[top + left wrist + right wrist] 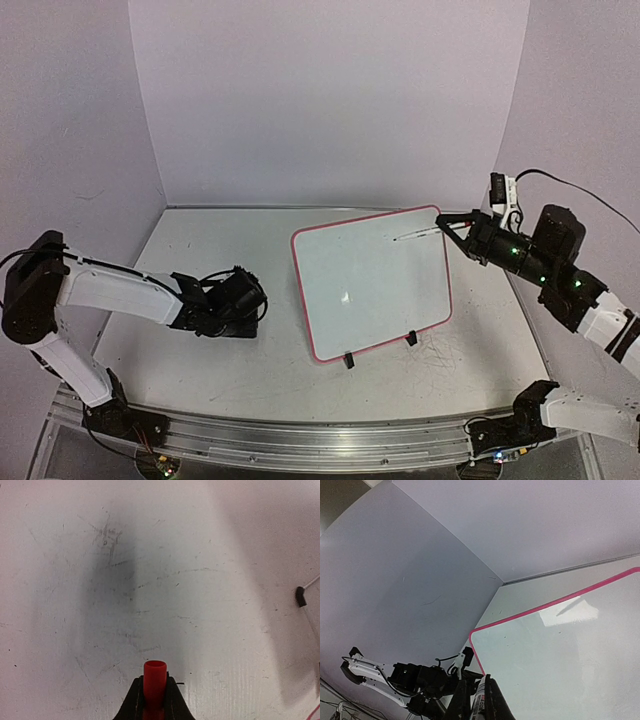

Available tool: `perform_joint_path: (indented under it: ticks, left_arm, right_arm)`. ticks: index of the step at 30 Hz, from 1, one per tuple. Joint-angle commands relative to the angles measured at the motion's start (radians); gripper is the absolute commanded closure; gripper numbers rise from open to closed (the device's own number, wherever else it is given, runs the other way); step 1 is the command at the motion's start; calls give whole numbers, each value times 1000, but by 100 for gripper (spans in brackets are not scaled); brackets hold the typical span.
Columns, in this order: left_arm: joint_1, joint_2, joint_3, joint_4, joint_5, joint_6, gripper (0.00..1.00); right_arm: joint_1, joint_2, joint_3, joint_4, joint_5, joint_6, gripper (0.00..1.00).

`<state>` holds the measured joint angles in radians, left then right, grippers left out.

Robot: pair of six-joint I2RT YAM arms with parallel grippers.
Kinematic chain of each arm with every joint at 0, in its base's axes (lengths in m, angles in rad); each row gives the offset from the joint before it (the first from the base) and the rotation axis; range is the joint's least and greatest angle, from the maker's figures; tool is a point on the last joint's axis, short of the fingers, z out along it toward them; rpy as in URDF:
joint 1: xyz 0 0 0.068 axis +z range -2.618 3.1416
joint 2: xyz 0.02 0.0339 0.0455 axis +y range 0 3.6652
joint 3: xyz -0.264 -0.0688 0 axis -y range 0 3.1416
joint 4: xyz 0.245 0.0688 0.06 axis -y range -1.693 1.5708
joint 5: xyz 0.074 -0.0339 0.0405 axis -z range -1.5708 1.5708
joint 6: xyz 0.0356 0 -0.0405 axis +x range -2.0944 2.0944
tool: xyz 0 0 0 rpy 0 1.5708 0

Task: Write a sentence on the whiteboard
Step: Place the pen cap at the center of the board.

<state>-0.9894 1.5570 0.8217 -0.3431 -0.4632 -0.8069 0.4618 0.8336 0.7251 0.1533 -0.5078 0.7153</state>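
Two pincers are each gripping something. The left pincer [155,687] is hanging low toward the left side of the desk [200,370], clamping a red cap [155,671] (a short open tube). The right pincer [480,690] is pinching a marker [481,701] at the far right corner of the whiteboard [370,290]. The whiteboard is leaning on two black clip feet [349,360] just right of the desk's centre, well apart from the left pincer.
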Motion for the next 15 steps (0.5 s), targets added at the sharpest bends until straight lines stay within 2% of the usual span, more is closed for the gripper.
perform_joint_path:
  ticks: [1, 15]
  left_arm:
    - [1, 34, -4, 15, -15, -98, 100]
    - [0, 138, -40, 75, -6, -134, 89]
  right_arm:
    - [3, -12, -27, 76, -26, 20, 100]
    - [2, -32, -34, 103, -57, 48, 100]
